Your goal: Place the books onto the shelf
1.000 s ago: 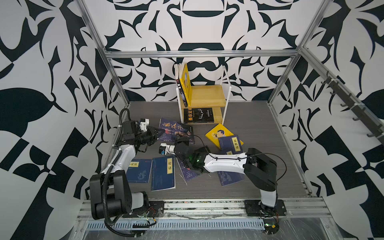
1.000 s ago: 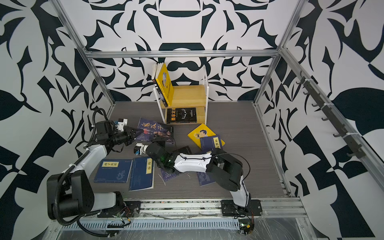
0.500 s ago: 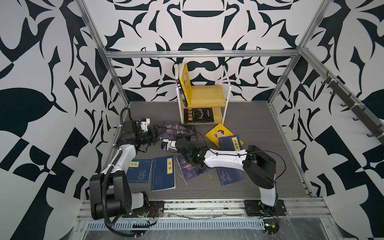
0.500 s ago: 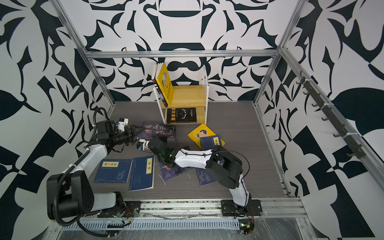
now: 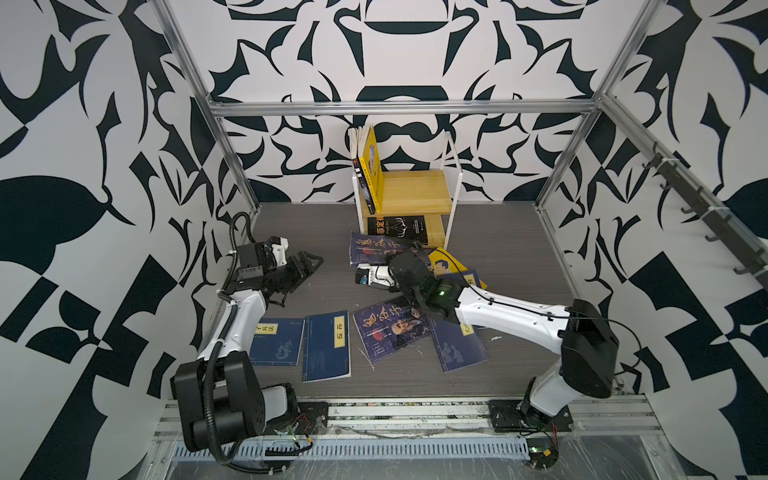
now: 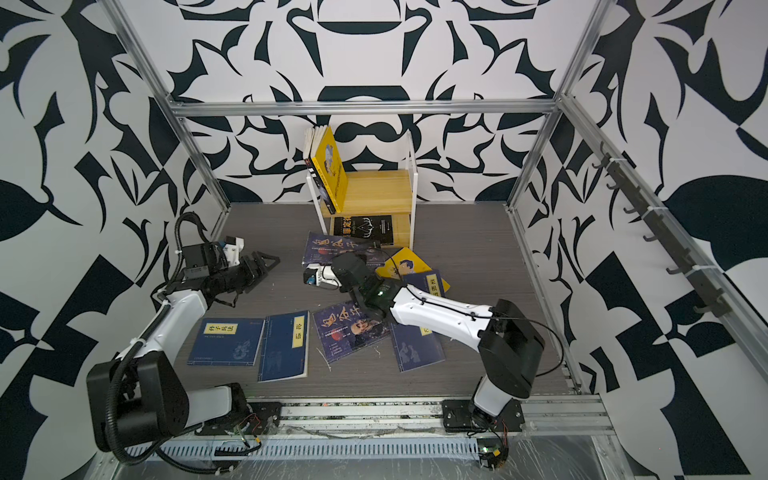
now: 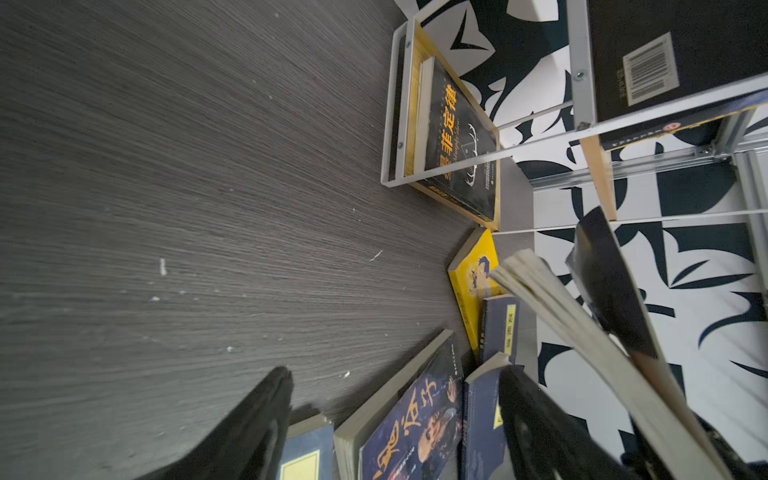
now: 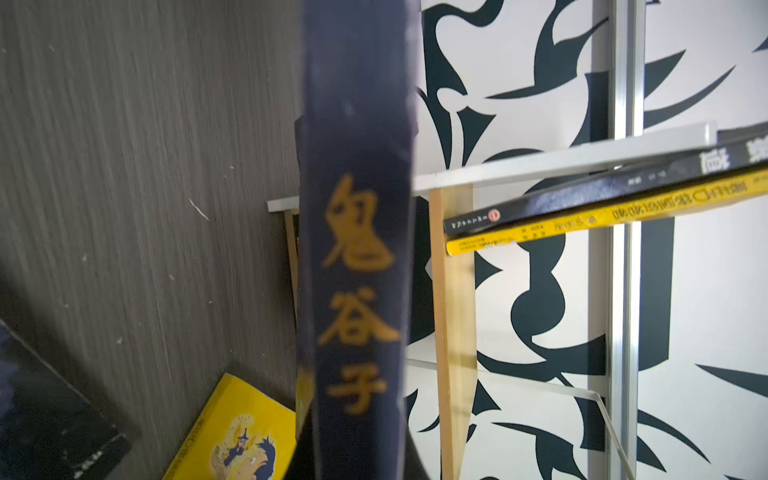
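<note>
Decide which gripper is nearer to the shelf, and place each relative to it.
Right. The right gripper, shut on a navy calligraphy book, is just in front of the shelf; the left gripper, open, is farther off, in front and well to the left.

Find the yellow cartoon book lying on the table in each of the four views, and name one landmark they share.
In a top view: yellow cartoon book near centre, in front of the shelf.
In a top view: near centre too, before the shelf.
Left wrist: on the table beside the shelf's lower tier.
Right wrist: on the table beside the close navy book, at.
Shared landmark: the shelf.
</note>
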Robot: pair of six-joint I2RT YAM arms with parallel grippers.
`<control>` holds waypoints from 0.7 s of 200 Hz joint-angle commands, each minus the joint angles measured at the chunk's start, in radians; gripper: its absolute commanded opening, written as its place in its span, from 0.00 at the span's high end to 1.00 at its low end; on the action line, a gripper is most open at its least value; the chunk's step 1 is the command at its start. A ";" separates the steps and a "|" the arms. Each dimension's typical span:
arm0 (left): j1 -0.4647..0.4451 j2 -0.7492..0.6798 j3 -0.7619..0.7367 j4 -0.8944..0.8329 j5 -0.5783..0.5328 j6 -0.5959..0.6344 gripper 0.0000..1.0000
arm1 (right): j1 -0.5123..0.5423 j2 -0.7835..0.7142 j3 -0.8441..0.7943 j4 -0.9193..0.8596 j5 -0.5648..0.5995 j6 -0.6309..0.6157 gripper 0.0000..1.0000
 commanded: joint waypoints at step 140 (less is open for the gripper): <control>0.099 -0.081 0.072 -0.154 -0.228 0.291 0.00 | -0.222 0.105 0.046 0.331 -0.130 -0.247 1.00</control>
